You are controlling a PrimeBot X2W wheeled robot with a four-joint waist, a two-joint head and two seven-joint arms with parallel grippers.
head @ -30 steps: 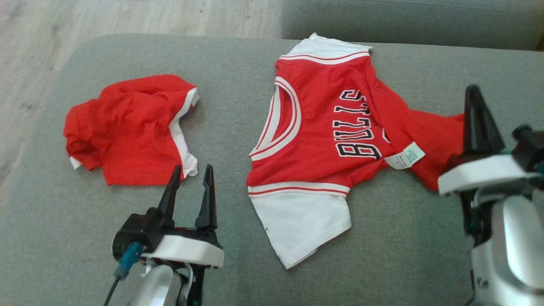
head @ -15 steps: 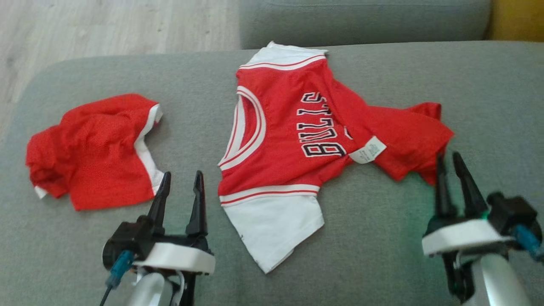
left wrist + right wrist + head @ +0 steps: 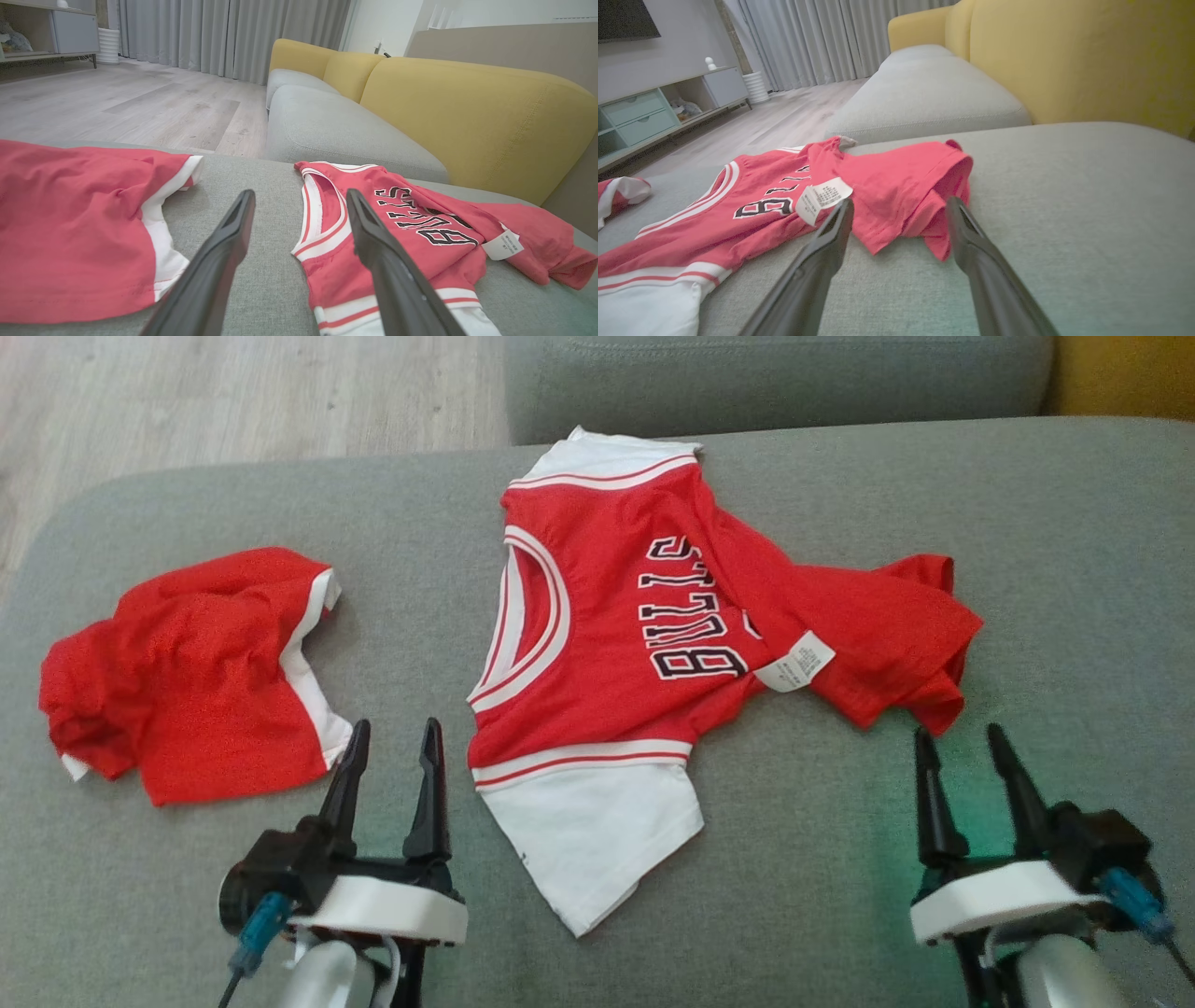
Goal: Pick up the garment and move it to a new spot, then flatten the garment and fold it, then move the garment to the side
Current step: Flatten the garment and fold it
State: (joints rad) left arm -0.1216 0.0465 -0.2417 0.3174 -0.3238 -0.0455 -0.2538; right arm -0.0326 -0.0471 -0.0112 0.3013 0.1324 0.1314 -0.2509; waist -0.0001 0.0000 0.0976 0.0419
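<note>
Red jersey lies loose; left pincer, right pincer gape empty; wrist views add yellow backrest.

Bare grey cushion lies open ahead of my right gripper and off to its right, with only the jersey's crumpled red hem just past my fingertips. My left gripper sits in the narrow bare strip between the jersey and the bunched red garment, cloth close on both sides. Farther right, the yellow backrest walls off that side.
</note>
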